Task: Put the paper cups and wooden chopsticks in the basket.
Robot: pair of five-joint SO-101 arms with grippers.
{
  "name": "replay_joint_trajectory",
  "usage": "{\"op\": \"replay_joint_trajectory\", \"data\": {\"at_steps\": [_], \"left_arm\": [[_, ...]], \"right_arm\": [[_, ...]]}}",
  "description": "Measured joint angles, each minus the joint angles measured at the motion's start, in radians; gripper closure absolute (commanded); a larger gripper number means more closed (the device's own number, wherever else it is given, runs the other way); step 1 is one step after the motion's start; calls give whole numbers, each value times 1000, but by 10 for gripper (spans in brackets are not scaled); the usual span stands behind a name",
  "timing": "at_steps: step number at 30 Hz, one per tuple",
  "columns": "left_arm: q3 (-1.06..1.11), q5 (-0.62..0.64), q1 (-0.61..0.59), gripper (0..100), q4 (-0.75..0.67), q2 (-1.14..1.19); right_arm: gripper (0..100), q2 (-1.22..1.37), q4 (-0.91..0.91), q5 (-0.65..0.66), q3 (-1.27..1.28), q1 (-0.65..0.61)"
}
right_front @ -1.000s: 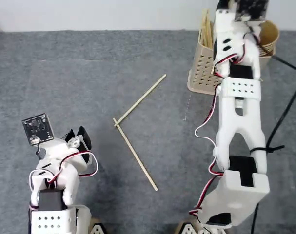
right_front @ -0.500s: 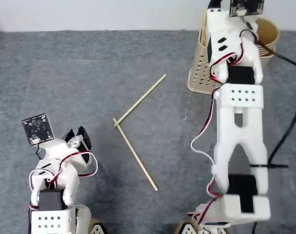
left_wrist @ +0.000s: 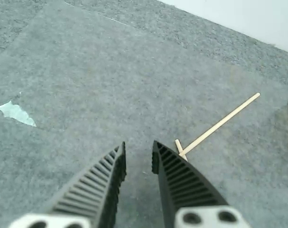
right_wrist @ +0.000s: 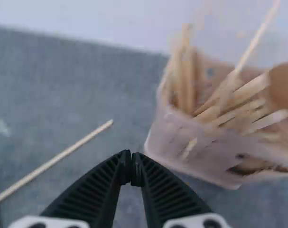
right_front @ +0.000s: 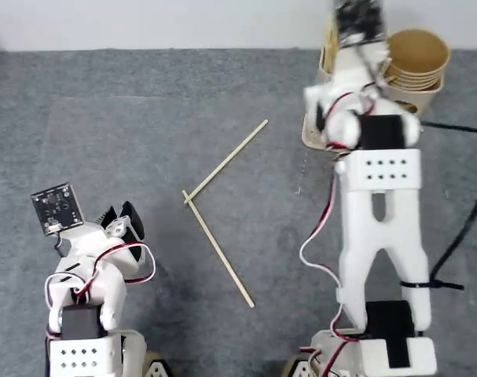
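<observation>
Wooden chopsticks, high view: two lie loose on the grey table (right_front: 144,118). The slanting chopstick (right_front: 226,161) points toward the basket. The near chopstick (right_front: 220,253) runs back toward my bases. Their ends meet in a corner, touching or just crossing.
Basket, high view: the basket (right_front: 315,133) stands at the table's far right, partly hidden by my right arm. The paper cups (right_front: 416,56) appear to be stacked in its far end.
Left jaws, left wrist view: slightly parted and grasping nothing, low over bare table. The slanting chopstick (left_wrist: 219,124) lies ahead, and the corner is just beyond the tips.
Right jaws, right wrist view: pressed together and empty, just in front of the basket (right_wrist: 200,152), which holds a sheaf of sticks (right_wrist: 229,102). The slanting chopstick (right_wrist: 58,159) lies on the table nearby.
Handling, my judgement: each chopstick is light, stiff and thin. It lies flat, so it is likely to roll or pivot. I would grip one across its middle, with the tips down at the table.
Room, my judgement: there is open table all round the pair. Lifting one may drag the other at the corner. The basket wall and the upright sticks leave little room for the drop.
</observation>
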Motion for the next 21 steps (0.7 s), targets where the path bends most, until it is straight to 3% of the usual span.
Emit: {"op": "replay_joint_trajectory", "data": {"at_steps": [6,10,14,21], "left_arm": [[0,0,0,909,0,0],[0,0,0,909,0,0],[0,0,0,909,0,0],[0,0,0,909,0,0]], "right_arm": [[980,83,8,-77,94,-161],[876,230,-66,-196,95,-239],[786,354,-163,-282,95,-284],[786,546,-164,-396,-48,-298]]}}
